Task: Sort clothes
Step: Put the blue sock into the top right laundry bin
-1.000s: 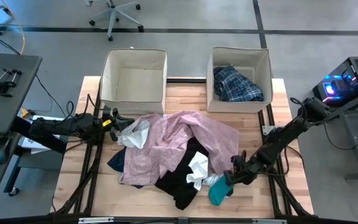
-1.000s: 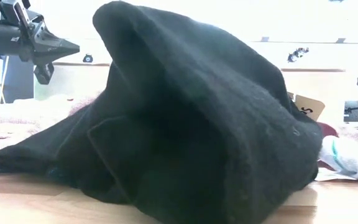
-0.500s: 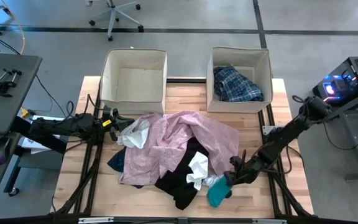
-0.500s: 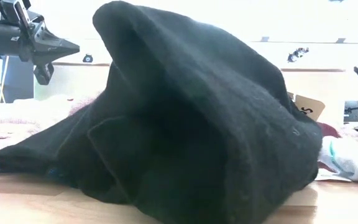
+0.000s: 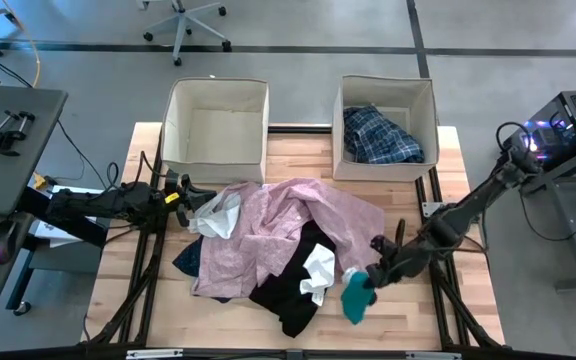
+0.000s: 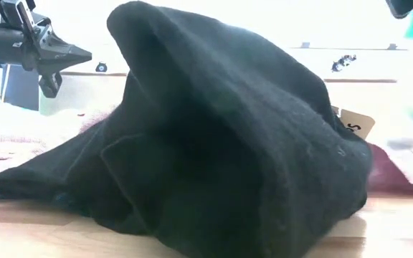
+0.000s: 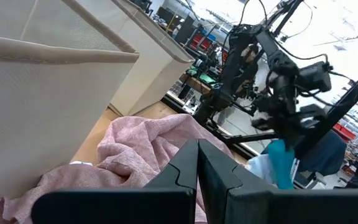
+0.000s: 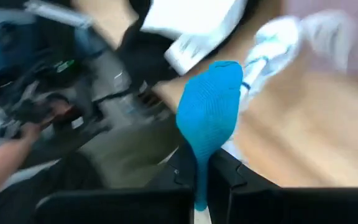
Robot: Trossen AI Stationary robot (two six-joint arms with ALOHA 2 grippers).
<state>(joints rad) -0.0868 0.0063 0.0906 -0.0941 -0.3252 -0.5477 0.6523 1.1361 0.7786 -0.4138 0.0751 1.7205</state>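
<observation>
My right end effector (image 5: 371,275) pinches the teal sock (image 5: 354,298), lifting it clear beside the black garment (image 5: 286,290); left end effector (image 5: 190,190) rests closed.

High view: straight down on the whole table (image 5: 118,300). Low view: level at tabletop, pressed close to the black garment (image 6: 214,143), also seen from above. Wrist views: forward past own fingers, both catching the teal sock (image 8: 209,118).
</observation>
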